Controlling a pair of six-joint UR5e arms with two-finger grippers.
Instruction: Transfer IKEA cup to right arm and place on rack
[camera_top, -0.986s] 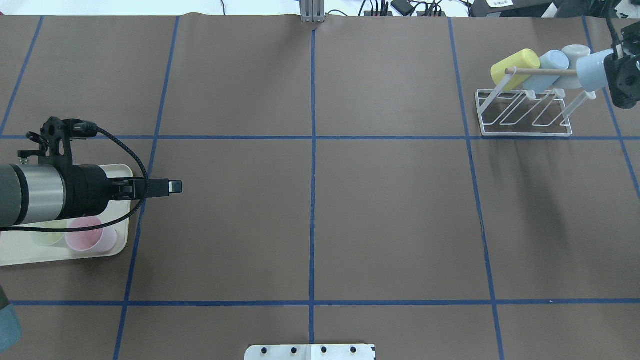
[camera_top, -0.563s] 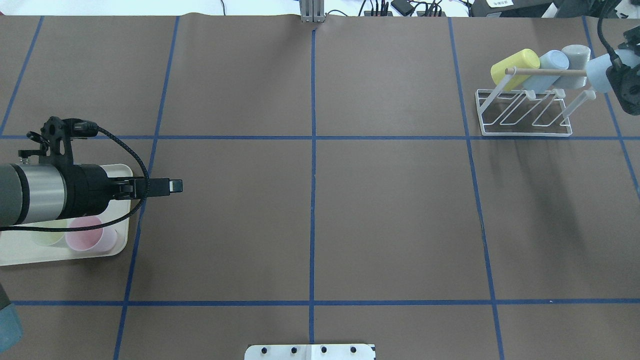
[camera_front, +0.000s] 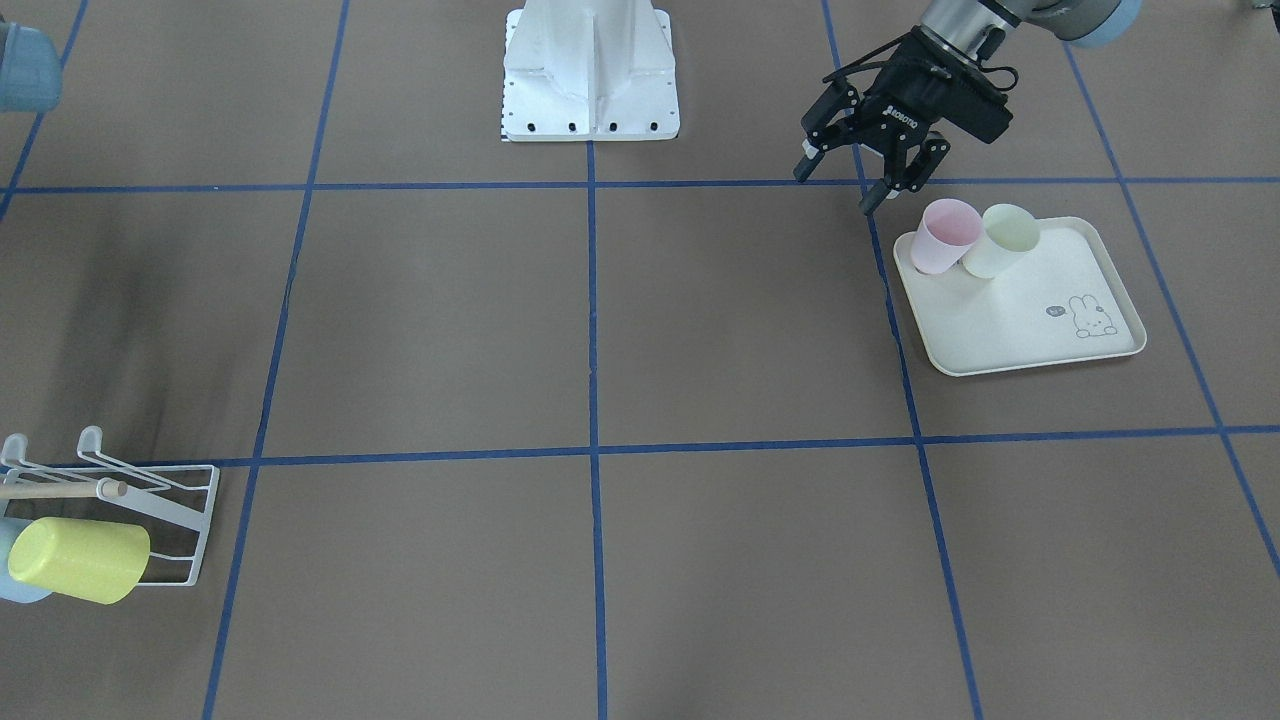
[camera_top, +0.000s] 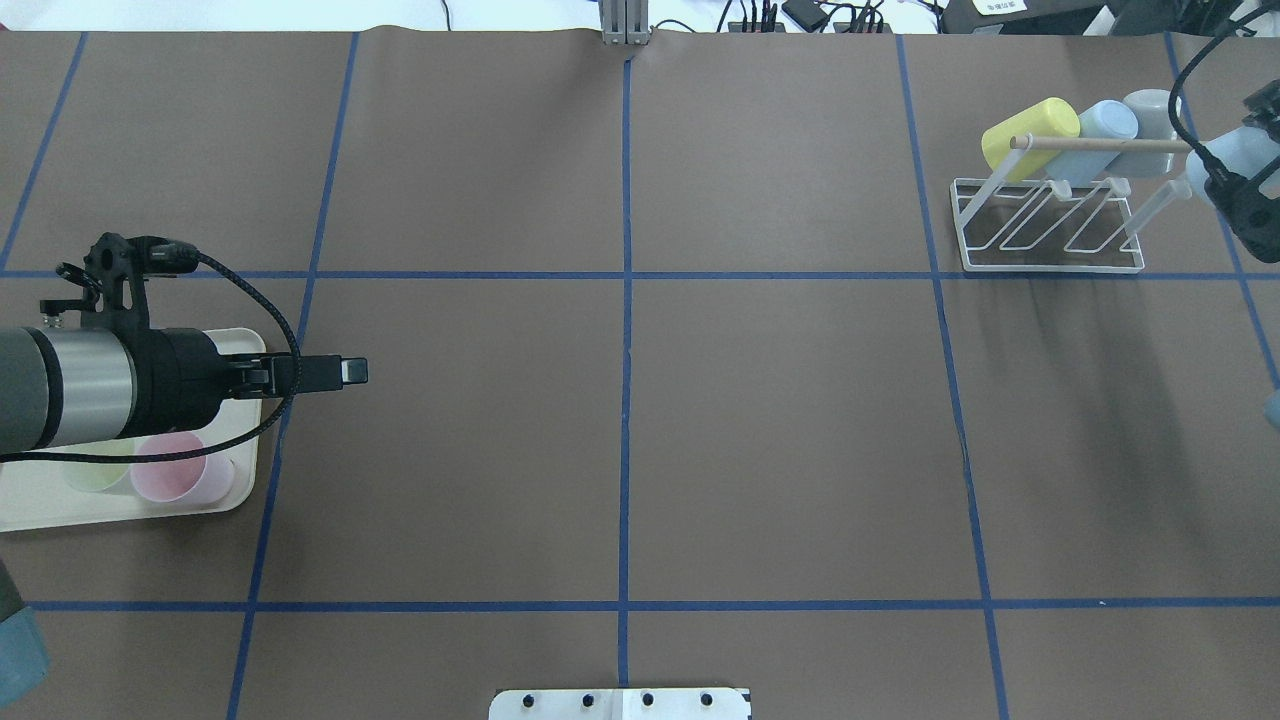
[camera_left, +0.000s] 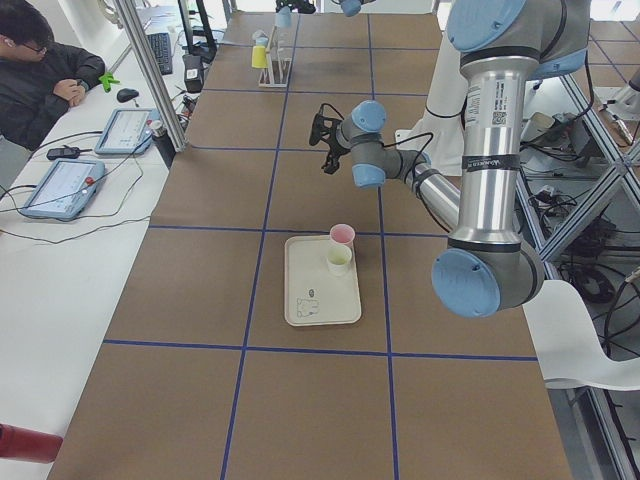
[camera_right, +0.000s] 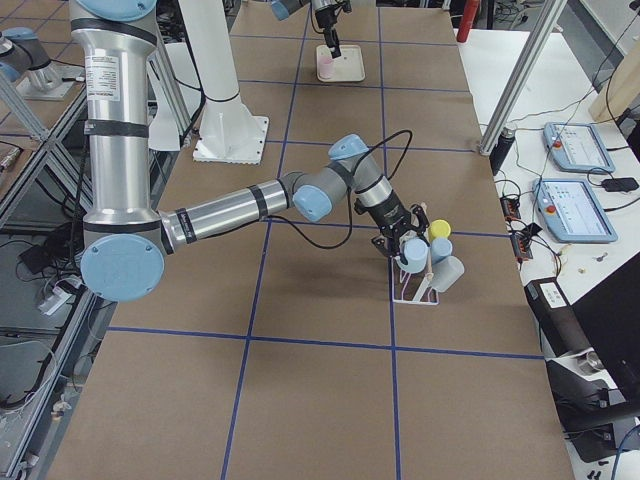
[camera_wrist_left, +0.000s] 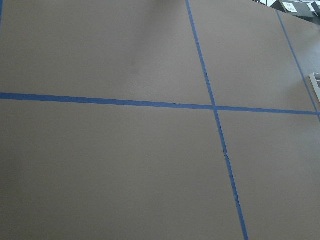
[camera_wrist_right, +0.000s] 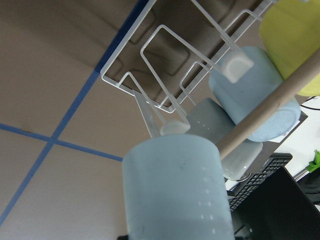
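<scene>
While rack (camera_top: 1046, 222) holds three cups (camera_top: 1030, 130), tray (camera_front: 1030, 320) holds two.

Pale blue cup (camera_wrist_right: 175, 190), tilted, just beside end of white wire rack (camera_top: 1050, 268)

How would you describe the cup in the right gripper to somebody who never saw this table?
Find the white wire rack at the overhead view's far right. A yellow cup, a light blue cup and a grey cup sit on it. Yours is the other light blue cup, off the rack's end, alone held by the right gripper.
</scene>
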